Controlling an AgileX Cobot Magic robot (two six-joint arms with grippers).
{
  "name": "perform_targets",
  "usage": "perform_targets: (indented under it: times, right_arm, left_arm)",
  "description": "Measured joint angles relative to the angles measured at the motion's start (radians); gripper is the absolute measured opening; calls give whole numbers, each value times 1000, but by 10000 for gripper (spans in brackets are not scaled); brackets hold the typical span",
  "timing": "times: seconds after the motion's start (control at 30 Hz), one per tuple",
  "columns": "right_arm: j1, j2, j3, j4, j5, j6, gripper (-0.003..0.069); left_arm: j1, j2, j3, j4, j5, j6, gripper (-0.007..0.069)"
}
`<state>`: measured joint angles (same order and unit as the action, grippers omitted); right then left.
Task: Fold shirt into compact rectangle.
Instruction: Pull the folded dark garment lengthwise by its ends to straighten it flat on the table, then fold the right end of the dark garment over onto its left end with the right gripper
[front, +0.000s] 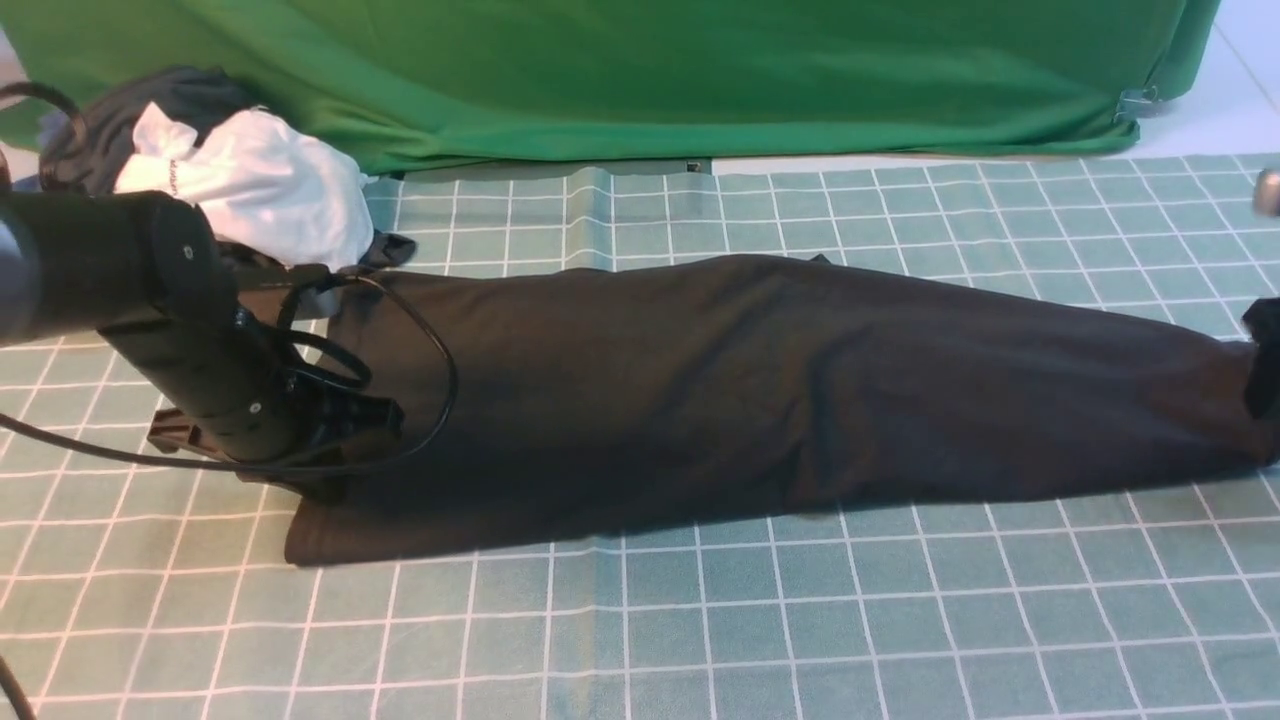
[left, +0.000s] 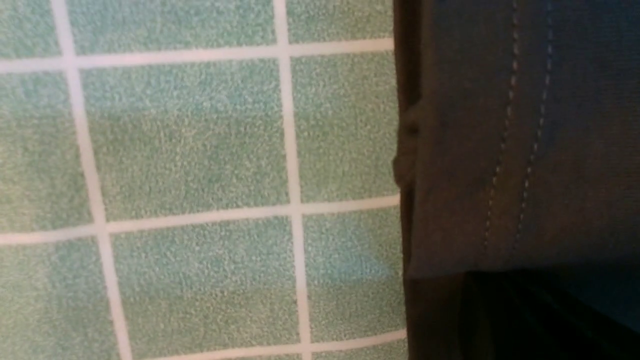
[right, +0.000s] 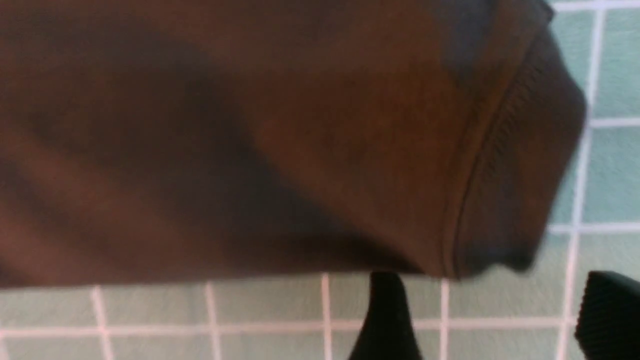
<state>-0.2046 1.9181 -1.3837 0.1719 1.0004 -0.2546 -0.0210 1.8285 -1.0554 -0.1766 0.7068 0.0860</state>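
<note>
The shirt (front: 640, 400) lies (lengthwise) across the cloth (front: 660, 620), before the bundled garments (front: 265, 185).

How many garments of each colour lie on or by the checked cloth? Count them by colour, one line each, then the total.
Black: 1, the long shirt
White: 1, the crumpled garment
Dark grey: 1, the garment bundled behind it
Total: 3

My left arm (front: 200, 330) reaches in and bends down, and my left gripper (front: 325, 480) is low, its tips shut. Of my right arm (front: 1265, 360), I see only a bit at the side. My right gripper (right: 485, 310) has its two tips wide apart, though they look a little blurry to me.
</note>
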Motion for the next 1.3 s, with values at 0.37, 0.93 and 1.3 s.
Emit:
perform_targets:
  times: [0.37,0.93,1.3]
  right_arm:
    - [0,73,-17,-50,1,-92,39]
    - [2,50,-182,-196,196,110,626]
    - [2,77,-218,-77,152,112,673]
  left_arm:
    - [0,4,-5,1,3,0,1]
    - [0,-20,-17,-3,24,0,1]
    - [0,-247,-17,-7,83,0,4]
